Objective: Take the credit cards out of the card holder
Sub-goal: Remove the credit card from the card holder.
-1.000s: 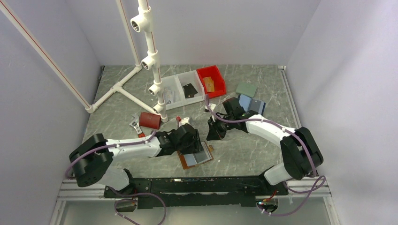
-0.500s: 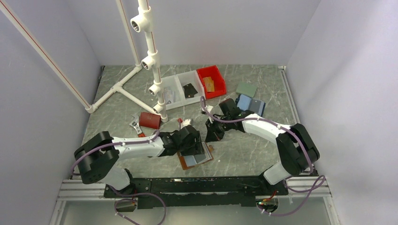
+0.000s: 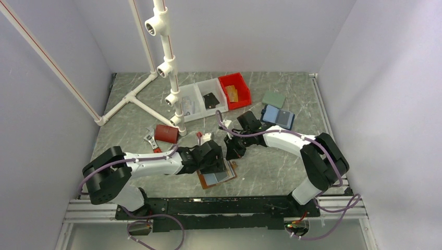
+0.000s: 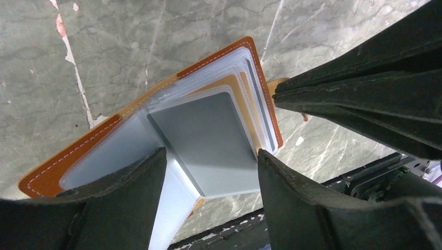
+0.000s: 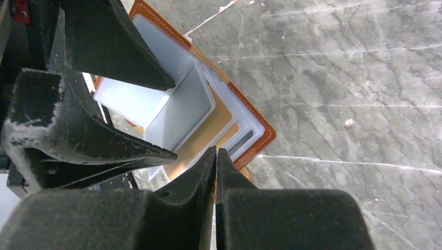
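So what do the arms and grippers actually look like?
The left arm and right arm: white links, black joint housings, a purple cable along each. The left gripper and right gripper: matte black, two tapered wedge fingers, edges scuffed pale. No markings visible.

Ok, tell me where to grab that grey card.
Take the grey card likely across its long edges, at the end between the open fingers of the left gripper, coming from that side: it sits tilted up in a clear sleeve of the card holder.
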Robot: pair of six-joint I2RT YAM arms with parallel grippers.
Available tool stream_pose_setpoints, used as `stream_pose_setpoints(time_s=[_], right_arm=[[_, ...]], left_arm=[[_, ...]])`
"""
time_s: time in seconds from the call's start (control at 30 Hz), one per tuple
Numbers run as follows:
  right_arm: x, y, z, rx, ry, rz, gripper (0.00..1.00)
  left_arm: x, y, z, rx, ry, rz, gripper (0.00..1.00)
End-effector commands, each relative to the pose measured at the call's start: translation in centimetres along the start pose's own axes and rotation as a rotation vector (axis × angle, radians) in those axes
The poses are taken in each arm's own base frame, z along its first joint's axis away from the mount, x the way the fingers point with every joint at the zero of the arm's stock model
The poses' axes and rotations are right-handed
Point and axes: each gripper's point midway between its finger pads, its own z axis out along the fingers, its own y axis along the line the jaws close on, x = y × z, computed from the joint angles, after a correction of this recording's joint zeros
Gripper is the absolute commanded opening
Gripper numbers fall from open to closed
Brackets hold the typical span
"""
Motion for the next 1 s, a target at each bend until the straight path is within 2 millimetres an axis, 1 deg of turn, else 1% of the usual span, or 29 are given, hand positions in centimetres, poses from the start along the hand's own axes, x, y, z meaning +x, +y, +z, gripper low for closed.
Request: stream_pose_setpoints(time_s=[0.0, 0.23, 0.47, 0.8, 0.9, 0.97], right_arm=[[-1.7, 0.4, -0.3, -0.016, -0.031, -0.035, 0.07], [-1.6, 0.9, -0.2, -0.048, -0.029, -0.039, 0.08], [-1.3, 2.0, 0.1, -0.096, -0.018, -0.054, 0.08], [-0.9, 2.8, 1.1, -0.123, 0.013, -0.055, 0.08], [-0.9, 3.1, 1.5, -0.135, 0.027, -0.059, 0.08], [-1.0, 3.5, 1.8, -0.15, 0.034, -0.058, 0.07]], left_arm=[[-0.5, -0.1, -0.7, 0.025, -0.043, -0.011, 0.69], [-0.6, 0.7, -1.1, 0.036, -0.067, -0.025, 0.68], [-0.5, 0.3, -1.5, 0.099, -0.083, -0.031, 0.67], [-0.8, -0.1, -2.2, 0.176, -0.117, -0.043, 0.66], [-0.6, 0.1, -2.3, 0.186, -0.12, -0.043, 0.66], [-0.8, -0.3, -2.5, 0.212, -0.129, -0.046, 0.66]])
